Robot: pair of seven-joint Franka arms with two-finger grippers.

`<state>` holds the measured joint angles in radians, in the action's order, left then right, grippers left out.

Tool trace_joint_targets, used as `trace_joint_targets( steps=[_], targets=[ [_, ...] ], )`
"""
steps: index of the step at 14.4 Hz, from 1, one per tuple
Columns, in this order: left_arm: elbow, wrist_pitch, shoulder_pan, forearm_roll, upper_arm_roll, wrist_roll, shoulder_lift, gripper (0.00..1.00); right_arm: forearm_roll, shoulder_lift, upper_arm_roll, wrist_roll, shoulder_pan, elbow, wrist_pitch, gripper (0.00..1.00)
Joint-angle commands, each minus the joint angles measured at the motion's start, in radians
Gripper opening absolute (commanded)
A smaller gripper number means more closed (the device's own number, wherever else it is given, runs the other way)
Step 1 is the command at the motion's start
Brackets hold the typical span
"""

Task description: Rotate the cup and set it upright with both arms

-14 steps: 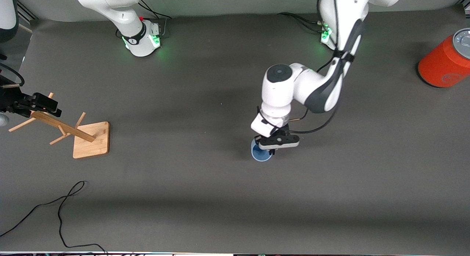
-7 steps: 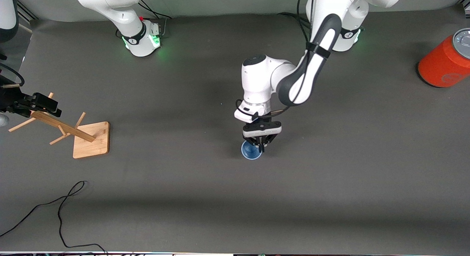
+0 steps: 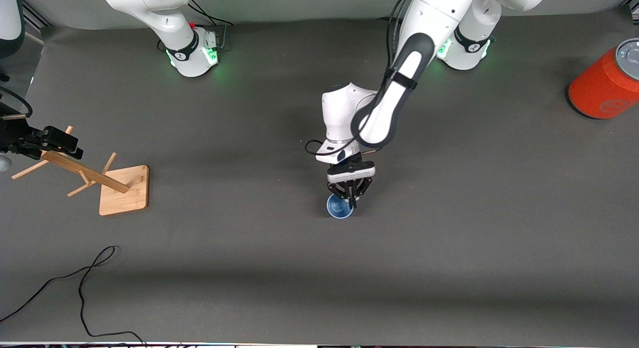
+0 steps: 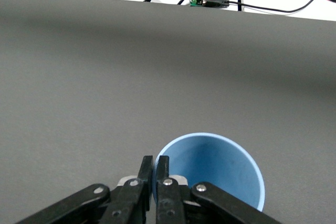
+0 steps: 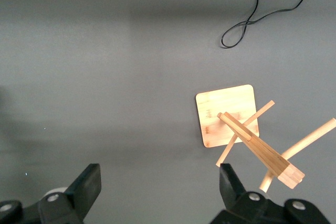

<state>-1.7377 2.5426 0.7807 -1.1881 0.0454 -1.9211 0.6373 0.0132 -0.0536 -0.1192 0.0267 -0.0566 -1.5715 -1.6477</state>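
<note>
Items I have on screen: the cup (image 3: pixel 340 207), light blue, mouth up, on the counter (image 3: pixel 449 248) near its middle, nearer the front camera than both arm bases. Left gripper (image 3: pixel 352 200): fingers (image 4: pixel 163 174) pinched together on the cup's rim wall; whether the cup's base touches the counter I can't quite tell. Right gripper (image 5: pixel 160 187): fingers spread wide, holding nothing, waiting over the wooden rack (image 3: pixel 102 180) at the right arm's end. Orange can (image 3: pixel 604 83) at the left arm's end.
</note>
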Motion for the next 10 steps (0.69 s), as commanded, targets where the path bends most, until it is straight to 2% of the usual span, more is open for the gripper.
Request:
trace_joint_targets(
  steps=[1, 2, 3, 4, 5, 8, 10],
  targets=[
    [-0.002, -0.015, 0.02, -0.048, 0.013, -0.07, 0.005, 0.0, -0.002, 0.012, -0.008, 0.009, -0.009, -0.005, -0.004, 1.0],
    [-0.002, -0.012, 0.015, -0.048, 0.011, -0.065, 0.004, 0.15, -0.002, 0.012, -0.01, 0.009, -0.009, -0.002, -0.004, 1.0],
    [0.0, -0.01, 0.011, -0.048, 0.011, -0.058, 0.002, 0.46, -0.002, 0.012, -0.01, 0.009, -0.009, -0.002, -0.004, 1.0],
    [0.001, -0.008, 0.009, -0.048, 0.013, -0.05, -0.004, 0.93, -0.002, 0.011, -0.01, 0.01, -0.009, -0.002, -0.004, 1.0],
    [0.007, -0.004, 0.006, -0.036, 0.013, -0.009, -0.016, 1.0, -0.004, 0.011, -0.01, 0.01, -0.009, -0.005, -0.003, 1.0],
    [0.013, -0.004, -0.021, 0.086, 0.011, 0.163, -0.054, 1.0, -0.004, 0.011, -0.008, 0.01, -0.009, -0.005, -0.003, 1.0],
    [0.03, -0.011, -0.049, 0.229, 0.01, 0.346, -0.085, 1.0, -0.002, 0.011, -0.008, 0.01, -0.009, -0.005, -0.004, 1.0]
  ],
)
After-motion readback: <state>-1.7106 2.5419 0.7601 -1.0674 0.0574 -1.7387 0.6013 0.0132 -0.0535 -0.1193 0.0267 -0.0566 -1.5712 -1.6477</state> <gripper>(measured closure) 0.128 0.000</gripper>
